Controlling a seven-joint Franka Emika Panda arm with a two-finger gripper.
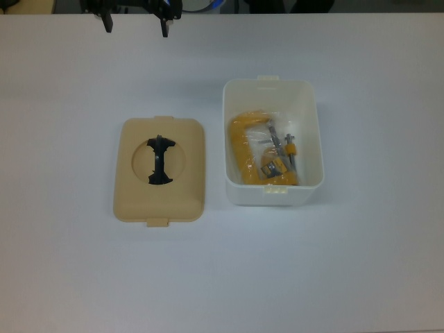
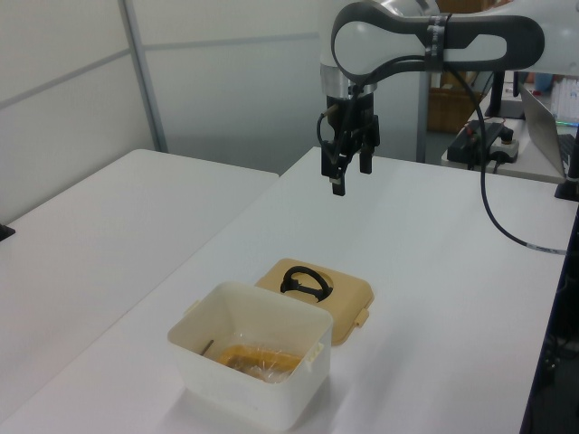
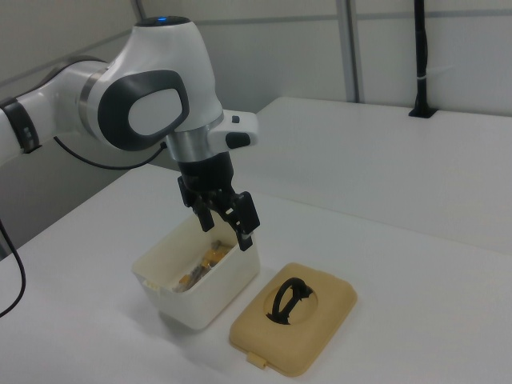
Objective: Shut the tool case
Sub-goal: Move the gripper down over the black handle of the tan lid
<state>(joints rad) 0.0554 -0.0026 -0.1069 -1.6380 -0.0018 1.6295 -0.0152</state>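
Observation:
The white tub point(image 1: 320, 142) of the tool case stands uncovered on the white table, right of centre in the top view. Its beige lid point(image 1: 159, 201) lies flat beside it at the top view's left, apart from it, black handle point(image 1: 160, 160) up in the round recess. My gripper point(image 1: 137, 26) is open and empty at the top view's upper edge, beyond the lid. In the left view the gripper point(image 2: 351, 176) hangs well above the table, behind the lid point(image 2: 348, 294) and tub point(image 2: 244, 389). In the right view the gripper point(image 3: 226, 228) shows in front of the tub point(image 3: 212, 300), with the lid point(image 3: 320, 320) at lower right.
A yellow clamp point(image 1: 253, 149) in clear wrap lies inside the tub. A black cable point(image 2: 507, 226) trails over the table at the left view's right, near a laptop point(image 2: 552, 117). A black post point(image 3: 422, 56) stands on the far table in the right view.

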